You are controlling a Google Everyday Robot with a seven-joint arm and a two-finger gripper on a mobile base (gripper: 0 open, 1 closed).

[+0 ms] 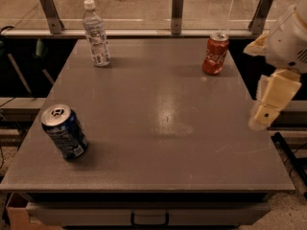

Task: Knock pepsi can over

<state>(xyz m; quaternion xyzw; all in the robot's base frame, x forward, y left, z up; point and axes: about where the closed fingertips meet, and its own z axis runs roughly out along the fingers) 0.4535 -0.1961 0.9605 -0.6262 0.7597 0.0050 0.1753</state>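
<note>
The pepsi can, dark blue with a silver top and pull tab, stands upright near the front left corner of the grey table. My gripper, cream-coloured, hangs at the table's right edge, about mid-depth. It is far to the right of the pepsi can and touches nothing.
A red cola can stands at the back right, just beyond my gripper. A clear water bottle with a white cap stands at the back left. A rail with metal posts runs behind the table. A drawer handle sits under the front edge.
</note>
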